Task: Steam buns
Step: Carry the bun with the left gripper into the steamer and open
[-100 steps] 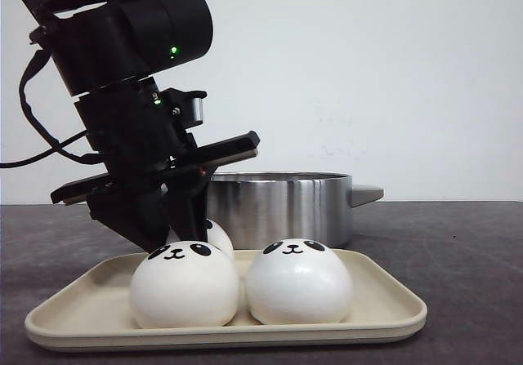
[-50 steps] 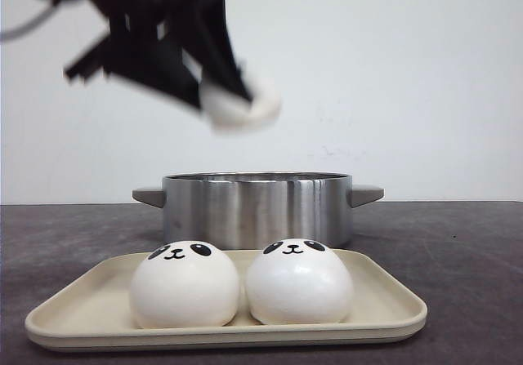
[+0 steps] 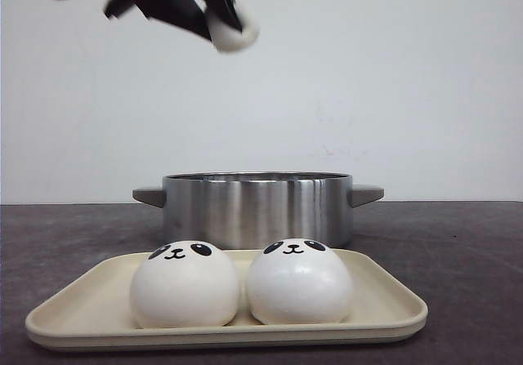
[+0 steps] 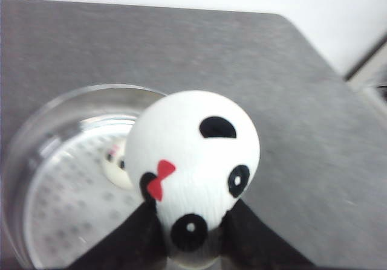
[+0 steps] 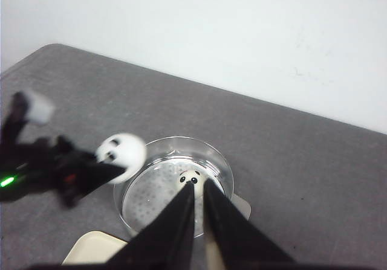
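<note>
Front view: the left pincer (image 3: pixel 214 10) pinches a bun (image 3: pixel 231 30) high above the pot (image 3: pixel 257 208), presumably to clear its rim. Two buns (image 3: pixel 185 285) sit on the tray (image 3: pixel 392 300) before the pot.

Left wrist view: another bun (image 4: pixel 116 163) lies inside the pot.

Right wrist view: the right pincer (image 5: pixel 198 205) looks nearly pressed together, empty.

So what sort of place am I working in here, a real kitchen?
Probably a staged tabletop test setup, not a real kitchen: a bare grey table against a blank white wall, holding only a steel pot and a beige tray of panda buns.
</note>
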Controlling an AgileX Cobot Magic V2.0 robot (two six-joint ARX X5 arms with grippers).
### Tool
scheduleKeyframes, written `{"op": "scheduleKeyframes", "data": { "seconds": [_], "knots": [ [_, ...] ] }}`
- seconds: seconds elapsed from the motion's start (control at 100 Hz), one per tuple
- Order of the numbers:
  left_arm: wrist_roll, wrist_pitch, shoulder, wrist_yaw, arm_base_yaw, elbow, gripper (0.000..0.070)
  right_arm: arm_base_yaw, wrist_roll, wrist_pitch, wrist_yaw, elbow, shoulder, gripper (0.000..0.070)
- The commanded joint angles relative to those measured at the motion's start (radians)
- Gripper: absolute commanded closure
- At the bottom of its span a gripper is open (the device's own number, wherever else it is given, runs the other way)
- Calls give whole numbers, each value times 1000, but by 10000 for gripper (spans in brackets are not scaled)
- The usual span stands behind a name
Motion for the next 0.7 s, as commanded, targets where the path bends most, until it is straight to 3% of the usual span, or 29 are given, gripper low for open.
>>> {"op": "scheduleKeyframes", "data": {
  "seconds": [0.0, 0.2, 0.51, 0.58, 0.69],
  "knots": [
    [37, -24, 95, -1, 16, 88, 691, 10, -5, 10, 4, 16, 10, 685],
    [37, -173, 320, -3, 65, 262, 690, 10, -2, 4, 1, 16, 10, 685],
    [85, -224, 486, -11, 81, 282, 649, 10, -3, -18, 2, 16, 10, 685],
    [84, -222, 500, -16, 81, 282, 536, 10, -3, -32, 3, 16, 10, 685],
    [84, -217, 507, -41, 81, 282, 253, 10, 2, -51, 5, 16, 9, 685]
  ]
}}
